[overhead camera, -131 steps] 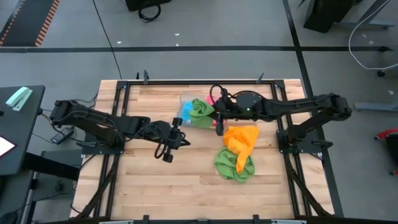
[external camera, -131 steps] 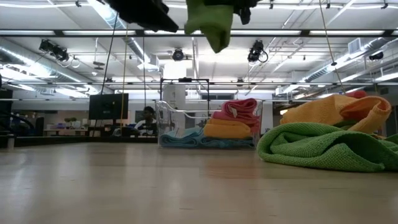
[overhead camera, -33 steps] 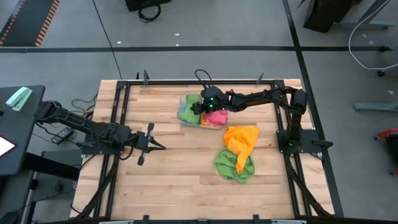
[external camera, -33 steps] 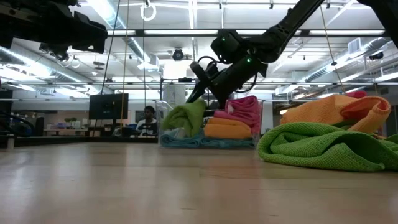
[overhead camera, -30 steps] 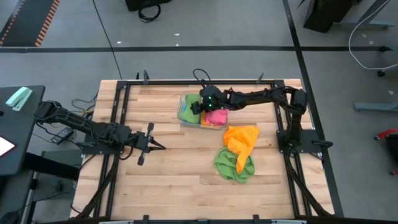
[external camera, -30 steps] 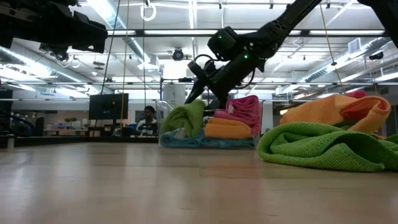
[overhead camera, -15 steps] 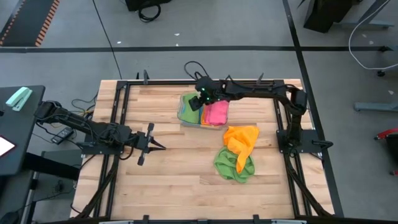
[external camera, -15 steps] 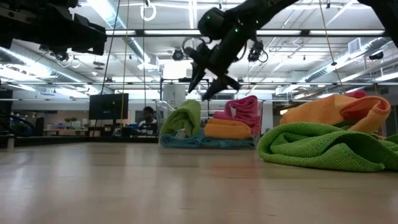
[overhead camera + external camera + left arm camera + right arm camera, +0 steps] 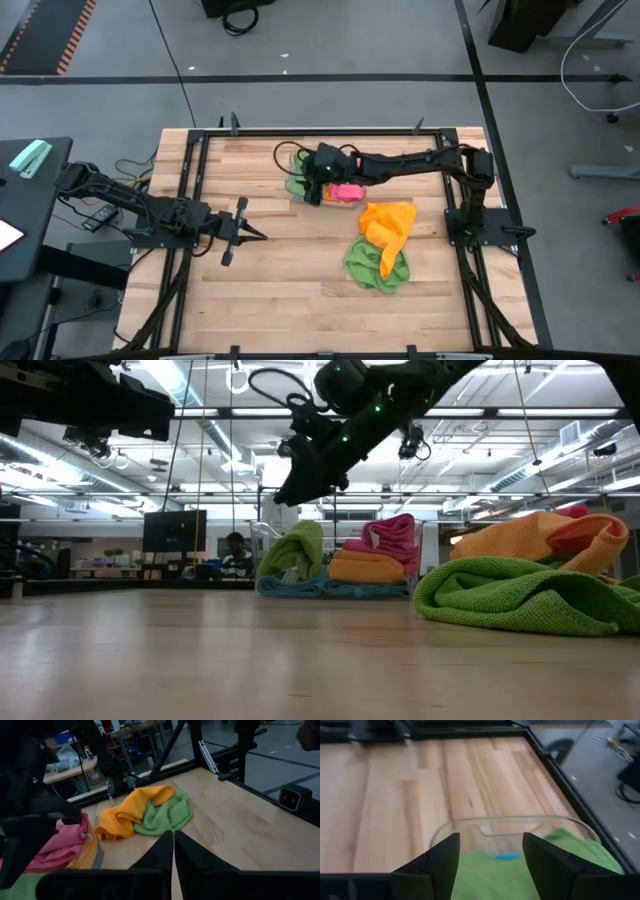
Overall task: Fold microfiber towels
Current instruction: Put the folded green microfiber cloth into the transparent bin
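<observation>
A clear tray (image 9: 296,190) at the table's far middle holds folded microfiber towels: a green one (image 9: 295,550) standing against its left wall, pink (image 9: 392,532) on orange (image 9: 365,568), and blue (image 9: 300,586) at the bottom. My right gripper (image 9: 490,865) hovers open above the tray's left end (image 9: 305,188), with the green towel (image 9: 485,882) below its fingers and nothing between them. A loose orange towel (image 9: 388,224) lies partly over a crumpled green one (image 9: 375,266) at the right middle. My left gripper (image 9: 258,236) waits shut at the left, above the table.
Black frame rails (image 9: 190,200) run along the table's edges, and the right arm's base (image 9: 470,215) stands at the right. Bare wood (image 9: 280,300) spreads across the near half and the left. In the low view a person (image 9: 238,550) sits far behind the table.
My right gripper has risen from the green towel in the tray, rolled about its own axis and shifted a little toward the table's left edge, staying open. The green towel stays standing in the tray.
</observation>
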Tool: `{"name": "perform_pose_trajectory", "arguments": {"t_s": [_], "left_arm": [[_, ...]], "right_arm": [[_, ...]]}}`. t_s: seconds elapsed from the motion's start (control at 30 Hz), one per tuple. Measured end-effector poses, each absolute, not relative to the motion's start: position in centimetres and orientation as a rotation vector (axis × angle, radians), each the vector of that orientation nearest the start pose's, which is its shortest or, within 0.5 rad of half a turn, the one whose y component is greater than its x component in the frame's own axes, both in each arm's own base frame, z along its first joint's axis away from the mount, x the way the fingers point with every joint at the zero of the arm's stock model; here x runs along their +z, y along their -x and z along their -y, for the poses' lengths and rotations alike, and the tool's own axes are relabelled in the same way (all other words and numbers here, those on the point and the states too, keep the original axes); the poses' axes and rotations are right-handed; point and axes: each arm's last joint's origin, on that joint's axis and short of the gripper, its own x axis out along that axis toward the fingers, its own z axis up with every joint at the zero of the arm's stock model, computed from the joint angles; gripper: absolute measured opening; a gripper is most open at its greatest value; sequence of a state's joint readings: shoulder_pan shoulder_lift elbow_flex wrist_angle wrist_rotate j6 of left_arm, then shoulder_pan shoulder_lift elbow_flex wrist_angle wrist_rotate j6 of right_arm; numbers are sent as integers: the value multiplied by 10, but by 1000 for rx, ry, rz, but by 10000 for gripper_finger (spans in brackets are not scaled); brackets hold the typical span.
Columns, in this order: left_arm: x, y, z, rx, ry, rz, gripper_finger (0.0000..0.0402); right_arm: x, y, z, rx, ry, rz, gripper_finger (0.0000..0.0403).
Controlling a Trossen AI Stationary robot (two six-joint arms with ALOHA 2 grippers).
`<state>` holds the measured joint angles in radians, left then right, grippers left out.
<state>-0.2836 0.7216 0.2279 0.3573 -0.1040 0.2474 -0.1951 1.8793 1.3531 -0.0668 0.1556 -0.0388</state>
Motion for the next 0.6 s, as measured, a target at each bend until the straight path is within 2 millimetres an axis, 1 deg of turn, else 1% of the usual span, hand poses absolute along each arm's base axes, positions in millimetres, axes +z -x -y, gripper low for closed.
{"name": "perform_pose_trajectory", "arguments": {"t_s": [0.07,0.13,0.23,0.3,0.43,0.6], "left_arm": [[201,-156,42,-195,-273,-112,25],[201,-156,42,-196,-277,-112,23],[201,-156,42,-197,-300,-113,16],[201,-156,42,-197,-301,-114,12],[200,-156,42,-198,-323,-119,14],[199,-156,42,-199,-307,-130,27]], "right_arm": [[226,-411,94,-298,32,-568,223],[222,-407,108,-292,29,-561,219],[222,-403,125,-259,33,-539,213],[218,-403,127,-223,20,-554,210],[192,-405,127,-196,-25,-653,209],[154,-408,130,-226,-111,-768,208]]}}
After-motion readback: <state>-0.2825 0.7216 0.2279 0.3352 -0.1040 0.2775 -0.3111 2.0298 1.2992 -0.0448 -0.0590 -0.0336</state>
